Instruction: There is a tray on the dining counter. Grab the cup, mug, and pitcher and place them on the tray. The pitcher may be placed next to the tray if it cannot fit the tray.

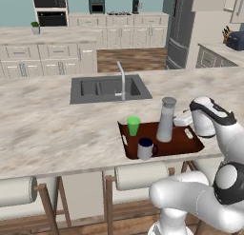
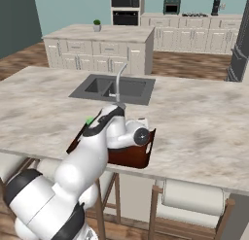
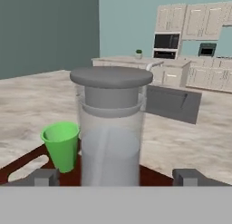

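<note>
both jaws wide apart, flanking pitcher [image 3: 110,132], not gripping.

Translucent glassy pitcher [image 3: 110,146] with matt grey lid, glossy green plastic-looking cup [image 3: 61,145], marble-patterned dining counter [image 1: 47,124]

We see a dark reddish-brown tray [image 1: 188,144] on the beige marbled counter [image 1: 52,124]; on the tray, a bright green cup [image 1: 133,125], white-and-navy mug [image 1: 145,149], and translucent grey, silver-lidded pitcher [image 1: 166,120].
</note>
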